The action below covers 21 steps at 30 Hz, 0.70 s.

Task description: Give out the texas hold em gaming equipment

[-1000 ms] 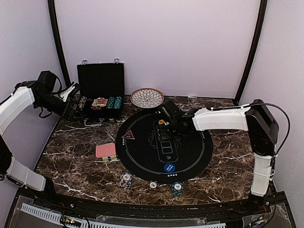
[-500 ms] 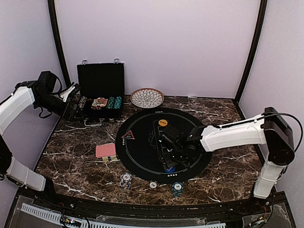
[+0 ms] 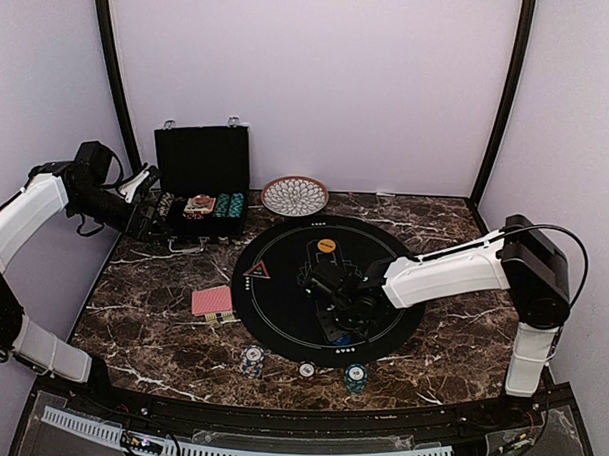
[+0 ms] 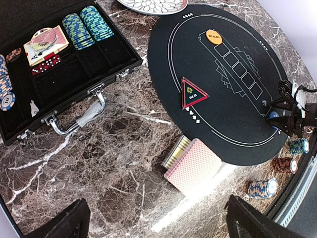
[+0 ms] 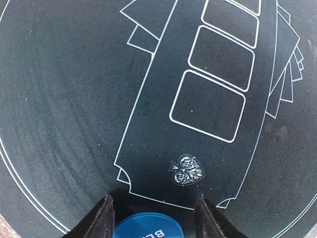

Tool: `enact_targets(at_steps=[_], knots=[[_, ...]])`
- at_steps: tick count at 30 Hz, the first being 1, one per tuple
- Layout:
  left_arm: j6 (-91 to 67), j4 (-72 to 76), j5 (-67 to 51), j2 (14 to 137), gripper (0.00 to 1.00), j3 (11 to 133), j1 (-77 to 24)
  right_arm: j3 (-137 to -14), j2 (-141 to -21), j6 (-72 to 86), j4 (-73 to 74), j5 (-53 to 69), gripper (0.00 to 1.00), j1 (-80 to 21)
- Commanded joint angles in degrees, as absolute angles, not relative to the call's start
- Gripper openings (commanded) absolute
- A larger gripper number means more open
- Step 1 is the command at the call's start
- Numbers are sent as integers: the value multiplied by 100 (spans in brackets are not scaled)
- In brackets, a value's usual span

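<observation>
My right gripper [image 3: 338, 329] is low over the near part of the black round mat [image 3: 282, 297]. It is open, with its fingers [image 5: 101, 218] on either side of the blue button disc [image 5: 146, 227], which lies flat on the mat. The orange disc [image 3: 327, 246] lies at the mat's far side and the red triangle marker [image 3: 258, 269] at its left edge. A red-backed card deck [image 3: 212, 302] lies on the marble left of the mat. Three small chip stacks [image 3: 251, 359] stand by the mat's near edge. My left gripper [image 3: 150, 215] is open and empty, held high by the case.
The open black hinged case [image 3: 201, 184] at the back left holds more chips and cards. The patterned round dish [image 3: 295, 196] sits behind the mat. In the left wrist view the deck [image 4: 193, 166] and the case handle [image 4: 79, 121] lie below my open fingers.
My right gripper has moved from the orange disc at the mat's far side toward the near side, and now straddles the blue disc. The left arm has not moved.
</observation>
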<state>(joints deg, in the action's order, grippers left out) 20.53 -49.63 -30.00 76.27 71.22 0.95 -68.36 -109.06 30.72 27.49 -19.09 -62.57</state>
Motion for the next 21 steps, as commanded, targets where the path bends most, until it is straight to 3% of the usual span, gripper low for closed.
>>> enact_targets(at_steps=[1, 8, 21], knots=[[2042, -5029, -3133, 7399, 99, 7255, 68, -6662, -10826, 3145, 2767, -2090, 51, -6300], [2056, -5036, -3109, 7392, 99, 7311, 62, -6147, -10459, 3222, 2770, -2179, 49, -6293], [2109, -5046, -3044, 7372, 99, 7295, 62, -5900, -9836, 3158, 3082, -2220, 55, -6185]])
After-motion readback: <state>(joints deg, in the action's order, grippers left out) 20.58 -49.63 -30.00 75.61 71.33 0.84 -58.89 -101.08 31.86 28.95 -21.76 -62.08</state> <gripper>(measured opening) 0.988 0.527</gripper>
